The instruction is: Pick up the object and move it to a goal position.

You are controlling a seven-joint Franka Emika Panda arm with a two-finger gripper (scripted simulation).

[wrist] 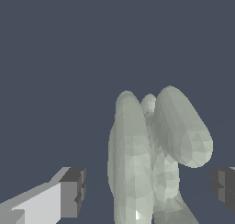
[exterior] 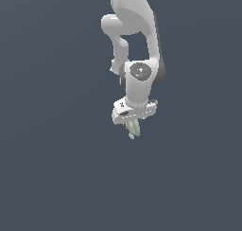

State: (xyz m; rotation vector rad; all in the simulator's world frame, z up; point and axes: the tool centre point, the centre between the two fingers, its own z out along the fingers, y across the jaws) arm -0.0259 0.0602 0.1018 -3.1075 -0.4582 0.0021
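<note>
White arm (exterior: 134,40) seen only in exterior view, hung from upper frame against plain dark background, wrist bent downward. Tool (exterior: 133,129) pointed down beneath white hand block. Object (exterior: 133,128) seen there as small pale greenish sliver between fingers. In wrist view, object (wrist: 151,159) shown large: lumpy, elongated lobes. Dark finger pads (wrist: 75,191) spread apart, clear gaps either side of object in wrist view; firm grip cannot be told.

Open dark space lay on all sides of the gripper (exterior: 133,128); only the object (exterior: 133,129) filled the gap between its fingers.
</note>
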